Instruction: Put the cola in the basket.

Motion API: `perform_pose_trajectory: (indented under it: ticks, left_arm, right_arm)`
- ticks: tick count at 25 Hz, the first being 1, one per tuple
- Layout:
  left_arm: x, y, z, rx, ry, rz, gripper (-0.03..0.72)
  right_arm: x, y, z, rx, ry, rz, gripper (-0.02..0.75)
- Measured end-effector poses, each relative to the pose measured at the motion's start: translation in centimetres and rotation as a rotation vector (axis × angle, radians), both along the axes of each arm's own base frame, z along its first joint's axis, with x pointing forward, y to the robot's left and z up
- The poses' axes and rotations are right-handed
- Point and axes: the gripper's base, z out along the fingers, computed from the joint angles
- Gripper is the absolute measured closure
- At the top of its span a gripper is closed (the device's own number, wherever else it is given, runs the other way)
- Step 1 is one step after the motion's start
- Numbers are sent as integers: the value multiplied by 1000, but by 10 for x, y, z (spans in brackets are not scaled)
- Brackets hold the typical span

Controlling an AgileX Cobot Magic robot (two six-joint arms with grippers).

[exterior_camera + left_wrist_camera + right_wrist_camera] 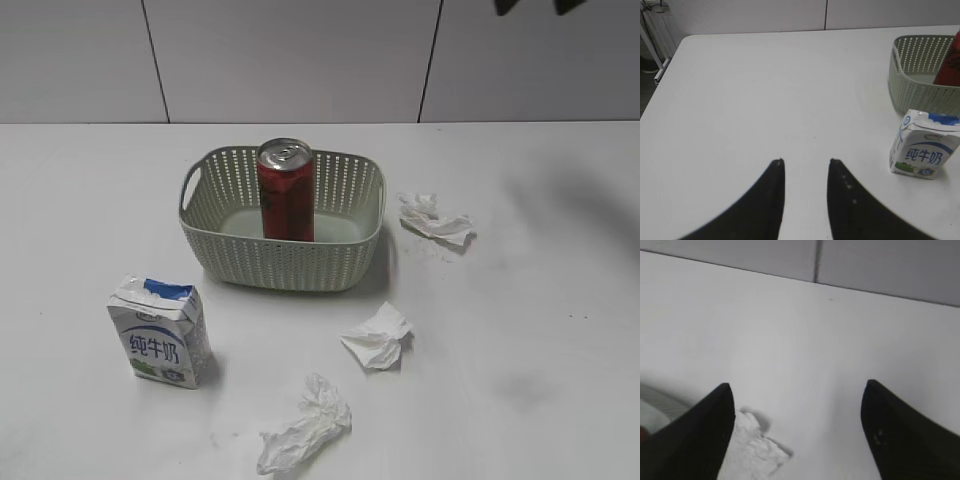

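Note:
The red cola can (287, 191) stands upright inside the pale green basket (230, 255) at the middle of the table; nothing holds it. In the left wrist view the basket (910, 90) and a red edge of the can (950, 62) show at the far right. My left gripper (806, 161) is open and empty over bare table, well left of the basket. My right gripper (797, 385) is wide open and empty, high above the table right of the basket. Only dark tips at the top right (540, 6) show in the exterior view.
A white-and-blue milk carton (160, 332) stands at the front left, also in the left wrist view (922, 150). Crumpled tissues lie right of the basket (435, 220), in front of it (380, 338) and at the front edge (300, 428). One shows under the right gripper (752, 447).

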Motion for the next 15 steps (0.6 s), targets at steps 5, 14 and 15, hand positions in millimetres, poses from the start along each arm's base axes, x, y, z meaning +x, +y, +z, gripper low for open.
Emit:
perform_pose_trajectory:
  ticks: [5,14,15]
  left_arm:
    - [0,0,0,0,0,0,451]
    - [0,0,0,0,0,0,451]
    - [0,0,0,0,0,0,451]
  right_arm:
    - [-26,-64,1,8,89,-116,146]
    - [-166,-66,-5,-16,264,-39,146]
    - [-185,-66,-11,-20,284,-35,146]
